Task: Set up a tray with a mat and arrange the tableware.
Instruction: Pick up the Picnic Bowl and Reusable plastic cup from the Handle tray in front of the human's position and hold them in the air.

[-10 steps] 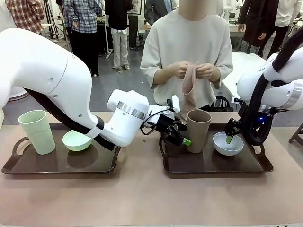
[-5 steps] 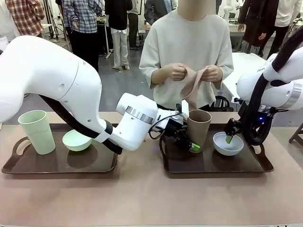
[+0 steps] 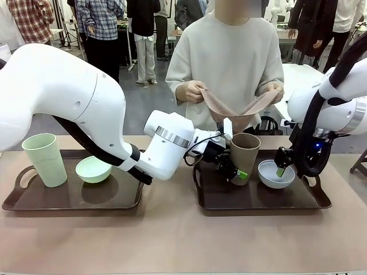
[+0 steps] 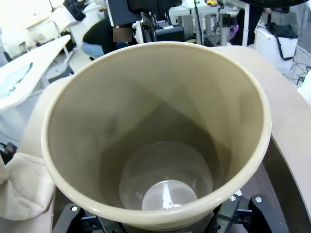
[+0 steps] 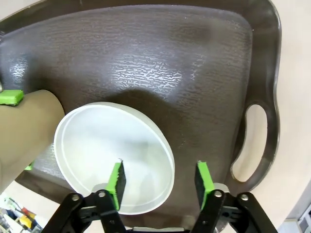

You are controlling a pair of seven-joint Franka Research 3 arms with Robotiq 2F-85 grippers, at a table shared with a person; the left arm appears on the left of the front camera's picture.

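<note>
The tan-brown cup [image 3: 243,158] stands on the right tray [image 3: 298,202], a little tilted. Looking straight down into it from my left wrist, I see bare walls and a bare bottom. My left gripper [image 3: 234,169] reaches across the middle to the cup's lower part, with one green pad lying against its side. The cup sits between my fingers [image 4: 239,216], but it hides the pads, so I cannot tell whether they press on it or only bracket it.

Just beside the cup on the same tray is the pale bluish-white bowl [image 5: 114,155], which is empty. My right gripper [image 5: 158,166] straddles its right rim. One pad is inside the bowl and the other outside over the tray floor. The jaws are spread and neither pad touches the wall.

On the left tray [image 3: 34,201], well away from both grippers, the pale green cup [image 3: 44,159] stands upright with the mint green bowl [image 3: 93,169] next to it. The bowl looks empty, and I cannot see into the cup.

The person across the table [image 3: 172,240] holds the tan cloth mat [image 3: 232,106] stretched between both hands. It is in the air behind and above the tan-brown cup.
</note>
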